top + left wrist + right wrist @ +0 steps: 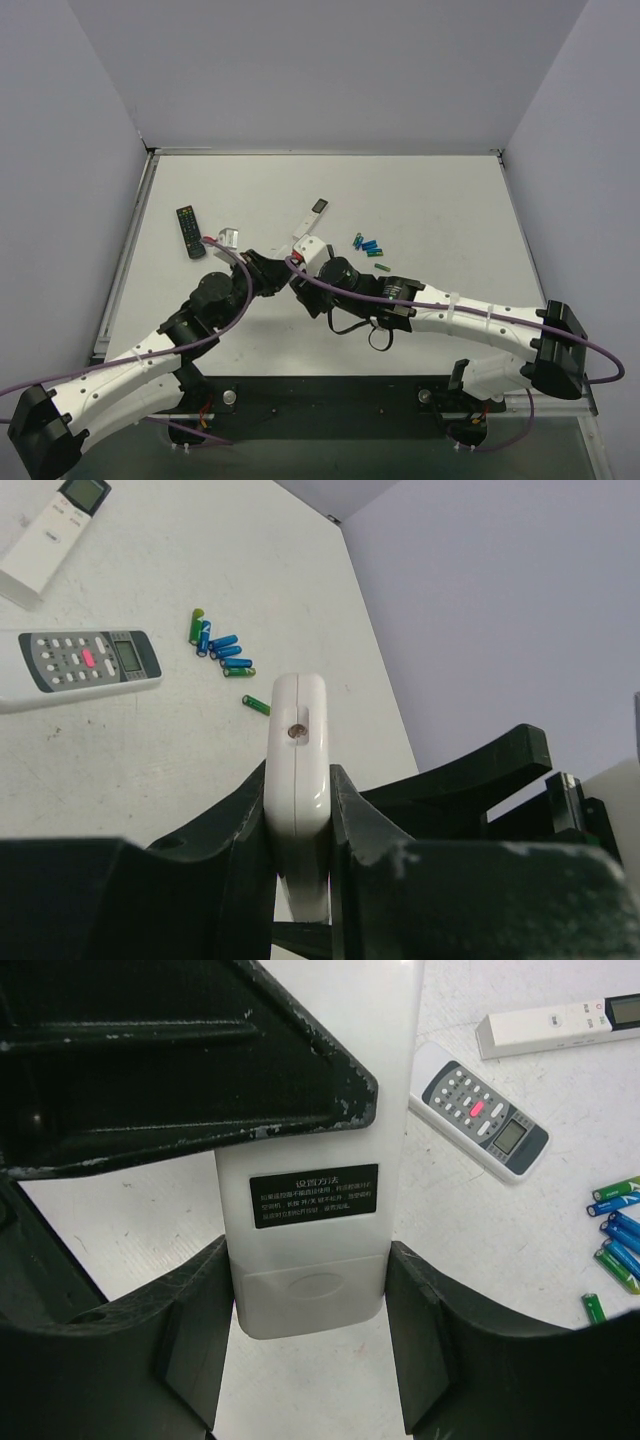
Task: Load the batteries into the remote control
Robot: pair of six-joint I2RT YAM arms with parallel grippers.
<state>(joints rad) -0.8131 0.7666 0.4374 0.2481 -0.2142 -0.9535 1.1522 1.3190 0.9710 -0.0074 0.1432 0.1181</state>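
Observation:
The remote control [315, 1200] is lifted off the table, its plain white back with a black label and battery cover facing the right wrist camera. My left gripper [300, 775] is shut on its broad faces and sees it edge-on [297, 750]. My right gripper [310, 1260] grips the two long edges at the cover end. In the top view both grippers, left [272, 272] and right [298, 278], meet mid-table and hide the remote. The batteries [368, 246], blue and green, lie clustered right of the grippers [222, 650] [620, 1235]. One green cell [256, 705] lies apart.
A white remote with a grey screen [85, 662] [480, 1123] lies beside the grippers. A long white remote [310, 215] [560, 1025] lies beyond it. A black remote [190, 231] lies at the left. Walls enclose three sides.

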